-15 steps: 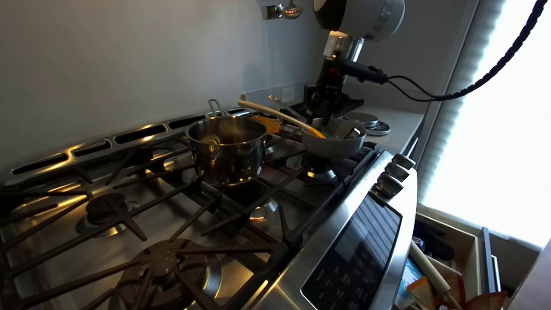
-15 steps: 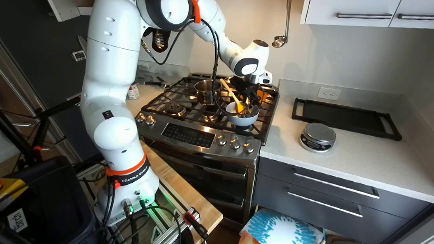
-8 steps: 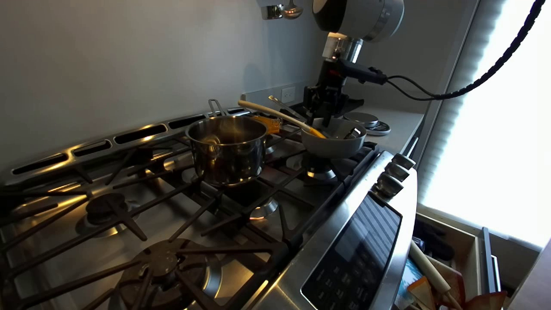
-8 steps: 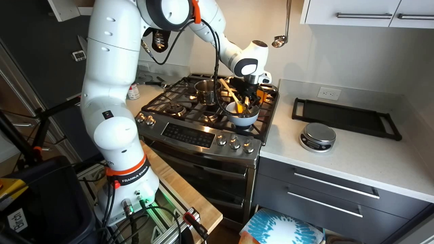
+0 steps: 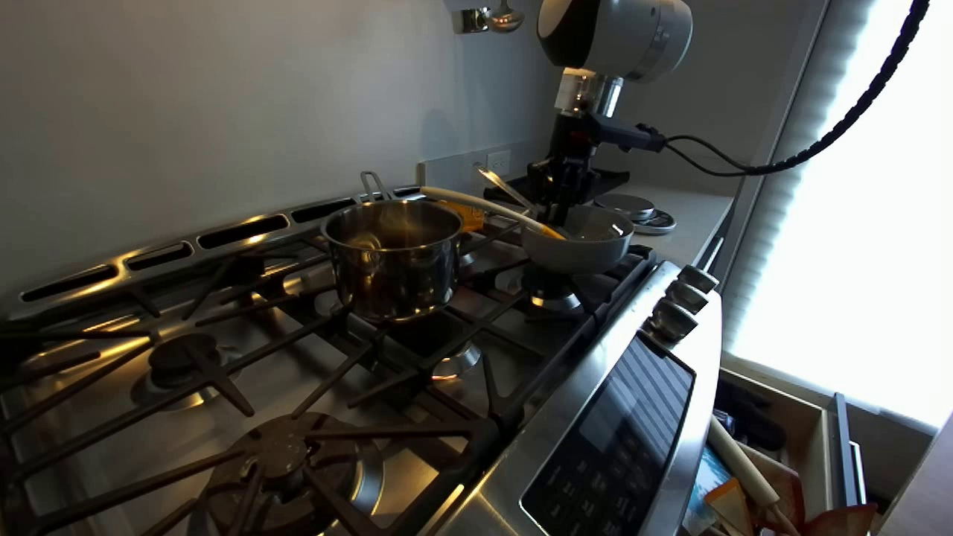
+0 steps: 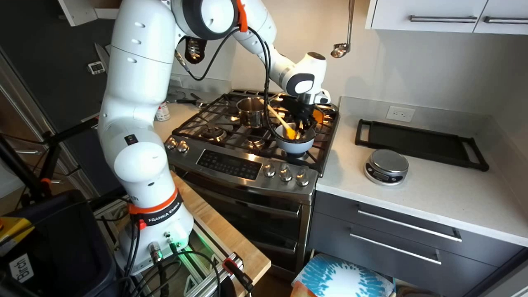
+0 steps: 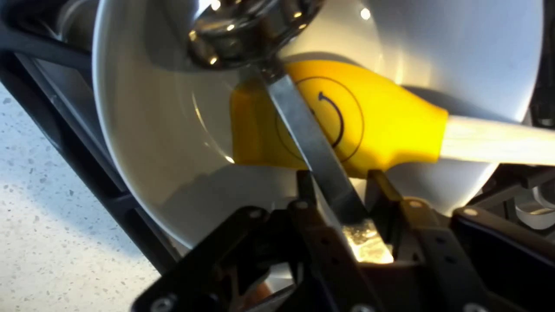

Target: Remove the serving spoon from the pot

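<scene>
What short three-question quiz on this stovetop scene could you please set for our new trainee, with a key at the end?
1. Multiple choice. In the wrist view, the handle lying between the fingers of the gripper is made of: A) wood; B) metal; C) black plastic.
2. True or false. The head of the yellow-headed utensil lies inside the white bowl.
3. Short answer. In an exterior view, what round item with a small display sits on the counter?

Key
1. B; it belongs to the metal utensil.
2. True.
3. A kitchen scale.
</scene>
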